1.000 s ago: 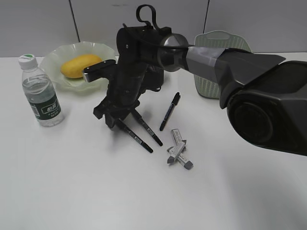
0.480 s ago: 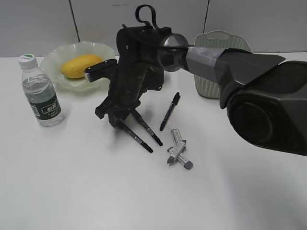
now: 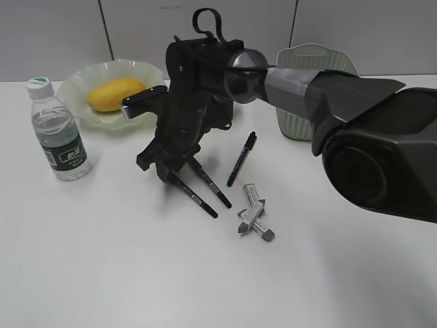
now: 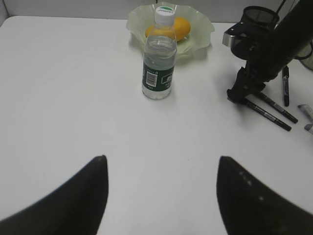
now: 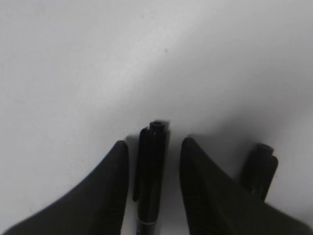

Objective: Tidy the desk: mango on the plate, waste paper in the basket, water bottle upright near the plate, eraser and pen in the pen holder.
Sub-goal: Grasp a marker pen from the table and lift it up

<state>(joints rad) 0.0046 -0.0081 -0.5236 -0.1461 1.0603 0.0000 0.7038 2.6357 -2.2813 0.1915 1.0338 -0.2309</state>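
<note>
- White desk (image 3: 102, 273) under a grey panelled back wall; the right arm's dark housing fills the right of the exterior view and covers part of the basket (image 3: 300, 123), so its inside cannot be seen.
- Mango (image 3: 115, 93) lies on the plate (image 3: 82, 76); water bottle (image 3: 57, 130) stands upright just beside the plate.
- Right gripper (image 3: 164, 167) is down over the cap end of one pen (image 3: 196, 197). The wrist view shows that pen (image 5: 150, 176) between the two fingers (image 5: 110, 191) with slim gaps either side, so the jaws are not yet clamped on it. A second pen (image 3: 209, 183) lies just beside; a third (image 3: 242, 158) lies apart.
- Three erasers (image 3: 254, 220) lie crossed, touching, near the pens.
- Pen holder (image 4: 260, 16) is mostly hidden behind the arm in the exterior view; only its rim shows from the left wrist.
- Left gripper (image 4: 161, 196) hovers spread wide, holding nothing, its finger bases cut off by the frame edge.
- Waste paper shows in no view.
</note>
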